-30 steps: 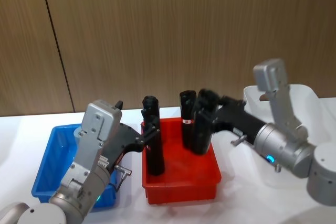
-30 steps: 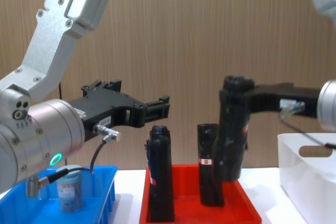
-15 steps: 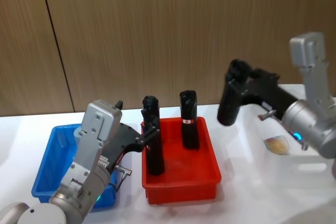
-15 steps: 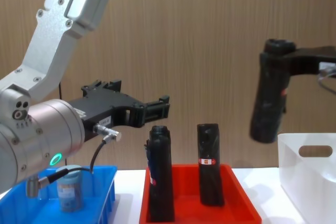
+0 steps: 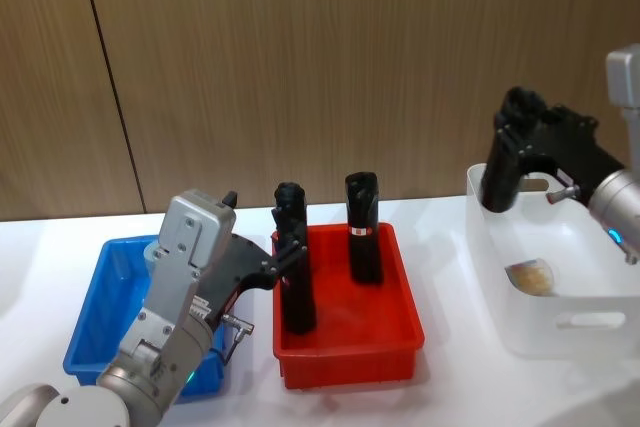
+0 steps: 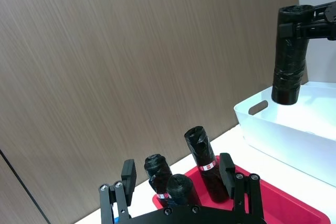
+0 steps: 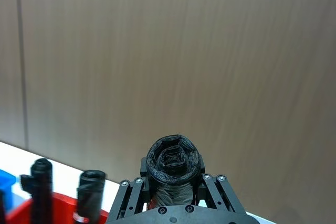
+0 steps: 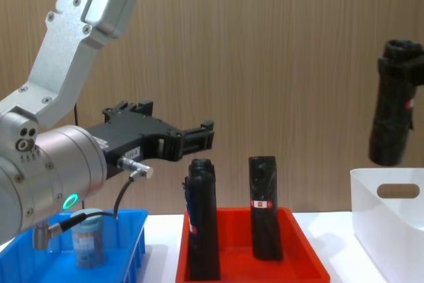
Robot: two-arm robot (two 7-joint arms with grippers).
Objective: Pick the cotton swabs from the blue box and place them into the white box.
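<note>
we are holding a black roll (image 5: 502, 167) clenched upright in our right pincer (image 5: 520, 152), hanging above the far-left part of the white box (image 5: 500, 292). our left pincer (image 8: 199, 138) is hovering with its fingers spread apart, above the gap between the blue box (image 5: 95, 292) and the red tray (image 5: 345, 357). a tub of cotton swabs (image 8: 87, 238) is standing in the blue box.
</note>
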